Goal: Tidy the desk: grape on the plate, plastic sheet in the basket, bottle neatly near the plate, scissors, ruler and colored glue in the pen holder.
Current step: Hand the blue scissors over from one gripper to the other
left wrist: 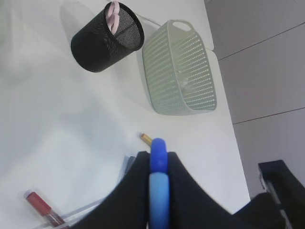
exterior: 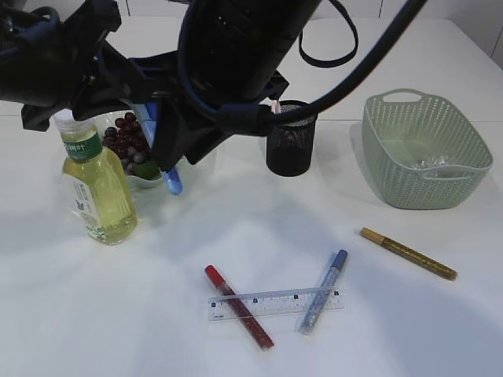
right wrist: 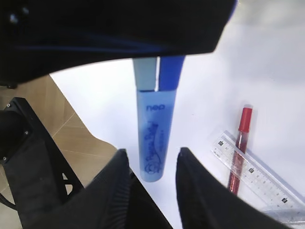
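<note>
My left gripper (left wrist: 157, 155) is shut on a blue glue pen (left wrist: 158, 191), held in the air in front of the plate (exterior: 146, 183). The pen (right wrist: 153, 138) hangs down between the fingers of my right gripper (right wrist: 151, 153), which is open with a gap on each side. Grapes (exterior: 126, 140) lie on the plate, with the bottle (exterior: 98, 192) upright beside it. The scissors' pink handle (left wrist: 113, 14) pokes out of the black pen holder (exterior: 291, 145). The plastic sheet (exterior: 435, 163) is in the green basket (exterior: 424, 149). The ruler (exterior: 275, 304), red pen (exterior: 238, 306), blue glitter pen (exterior: 322, 290) and gold pen (exterior: 409, 254) lie on the table.
Both black arms crowd the upper left of the exterior view, above the plate and bottle. The red and blue pens cross the ruler near the front edge. In the right wrist view the table's edge and floor show on the left.
</note>
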Robot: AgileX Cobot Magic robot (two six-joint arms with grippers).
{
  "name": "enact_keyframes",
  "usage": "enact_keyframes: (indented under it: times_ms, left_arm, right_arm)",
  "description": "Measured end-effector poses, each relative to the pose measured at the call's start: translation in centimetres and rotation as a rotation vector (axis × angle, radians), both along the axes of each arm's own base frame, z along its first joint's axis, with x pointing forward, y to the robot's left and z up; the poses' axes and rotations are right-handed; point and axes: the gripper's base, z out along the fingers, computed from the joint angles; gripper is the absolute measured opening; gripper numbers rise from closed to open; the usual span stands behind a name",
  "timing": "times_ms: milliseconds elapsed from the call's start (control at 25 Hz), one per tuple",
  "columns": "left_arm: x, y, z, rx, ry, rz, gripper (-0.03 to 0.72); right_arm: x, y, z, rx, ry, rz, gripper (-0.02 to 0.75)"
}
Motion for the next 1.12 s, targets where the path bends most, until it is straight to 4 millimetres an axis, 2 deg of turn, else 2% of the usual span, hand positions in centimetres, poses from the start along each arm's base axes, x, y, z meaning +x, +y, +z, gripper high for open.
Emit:
enact_keyframes:
  times_ms: [320, 480, 760, 920, 1120]
  left_arm:
    - [0.2, 0.0, -0.4, 0.025, -0.001, -0.003, 0.049]
    - [0.4, 0.0, -0.7, 0.031, 0.008, -0.003, 0.049]
    - [0.4, 0.0, -0.9, 0.053, 0.005, -0.01, 0.049]
    - [0.6, 0.0, -0.8, 0.064, -0.014, -0.018, 0.049]
    - [1.3, -0.2, -0.7, 0.097, -0.051, -0.035, 0.049]
  right_arm:
    - [0.3, -0.4, -0.2, -0.039, -0.027, -0.008, 0.279]
    - [1.2, -1.4, -0.2, -0.064, -0.036, -0.059, 0.279]
    - [4.1, -5.9, 0.1, -0.094, -0.052, -0.214, 0.279]
    - [5.7, -9.1, -0.1, -0.229, -0.121, -0.328, 0.279]
    - [7.0, -11.8, -0.1, -0.426, -0.234, -0.448, 0.279]
